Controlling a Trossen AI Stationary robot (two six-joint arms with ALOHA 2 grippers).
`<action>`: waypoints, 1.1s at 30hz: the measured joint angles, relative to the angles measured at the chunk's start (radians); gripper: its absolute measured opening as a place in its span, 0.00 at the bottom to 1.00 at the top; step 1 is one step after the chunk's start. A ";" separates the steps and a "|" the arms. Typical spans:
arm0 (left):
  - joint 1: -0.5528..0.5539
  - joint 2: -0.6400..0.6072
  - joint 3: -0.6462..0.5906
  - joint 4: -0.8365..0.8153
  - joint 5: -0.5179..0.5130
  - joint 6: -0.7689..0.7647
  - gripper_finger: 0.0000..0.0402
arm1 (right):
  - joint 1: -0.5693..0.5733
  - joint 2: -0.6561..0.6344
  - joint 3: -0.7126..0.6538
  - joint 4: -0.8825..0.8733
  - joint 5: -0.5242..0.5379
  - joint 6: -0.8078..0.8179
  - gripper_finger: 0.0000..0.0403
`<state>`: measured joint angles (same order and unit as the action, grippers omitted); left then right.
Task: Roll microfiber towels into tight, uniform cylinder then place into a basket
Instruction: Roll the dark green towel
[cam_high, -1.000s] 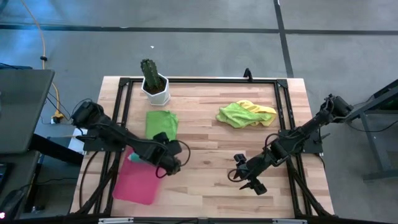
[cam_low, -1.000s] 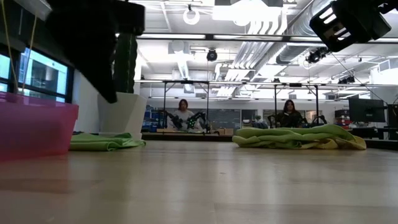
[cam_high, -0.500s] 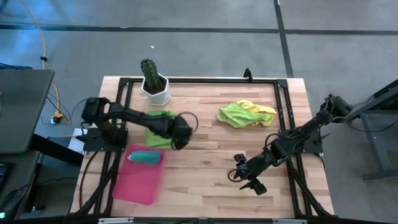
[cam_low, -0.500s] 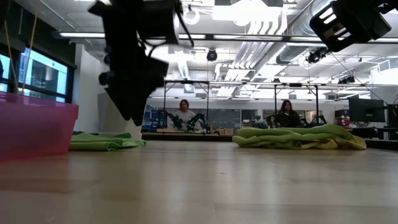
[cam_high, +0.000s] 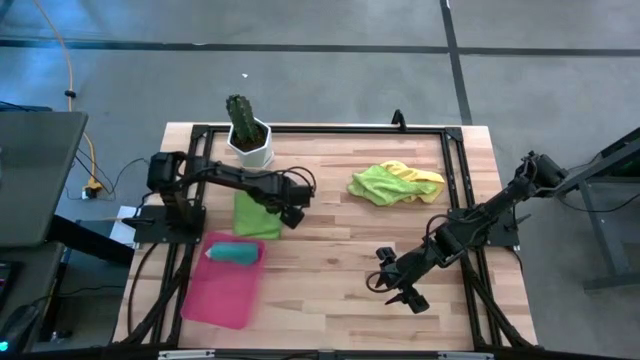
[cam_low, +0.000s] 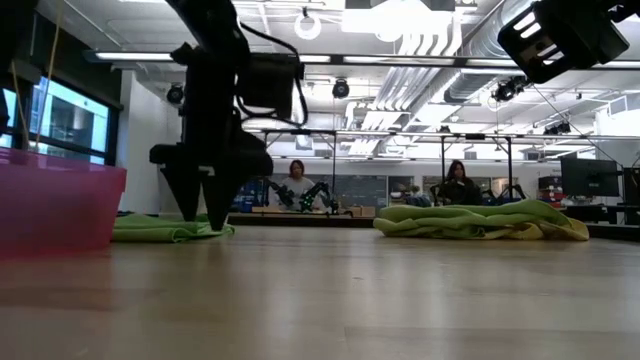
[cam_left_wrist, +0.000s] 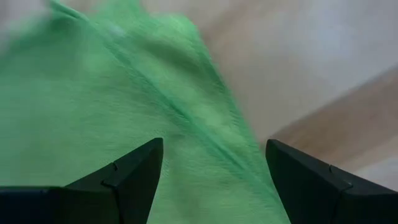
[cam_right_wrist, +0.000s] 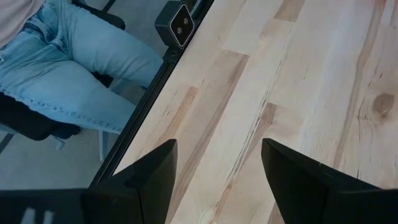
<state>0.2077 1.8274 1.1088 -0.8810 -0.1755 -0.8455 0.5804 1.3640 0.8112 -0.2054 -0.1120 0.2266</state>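
I hold the left tool (cam_high: 291, 214) spread over the limp green towel (cam_high: 256, 208); pinch its near edge

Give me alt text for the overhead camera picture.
Seen from above, the left tool hovers open over a flat green towel near a potted cactus. A rolled teal towel lies in the pink basket; the right tool waits opposite.

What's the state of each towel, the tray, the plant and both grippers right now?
Rolled teal microfiber towel: lying inside the tray.
Shallow pink-red rectangular basket: holds only the teal roll.
Flat green towel: unrolled, on the table.
Lime green and yellow towels: crumpled together in a heap.
White pot with cactus: upright.
Left gripper: open, over the green towel's edge.
Right gripper: open, empty, waiting.
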 joint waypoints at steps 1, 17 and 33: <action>0.000 0.012 0.000 0.007 0.012 0.001 0.69 | 0.000 0.000 0.000 0.000 0.000 0.000 0.56; -0.148 0.068 0.036 0.236 0.078 0.031 0.69 | 0.000 0.000 0.000 0.000 0.000 0.000 0.56; -0.374 0.081 0.072 0.710 0.088 0.183 0.69 | 0.000 0.000 0.000 0.000 0.000 0.000 0.56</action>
<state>-0.1659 1.9084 1.1805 -0.1711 -0.0871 -0.6630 0.5804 1.3640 0.8112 -0.2051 -0.1118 0.2264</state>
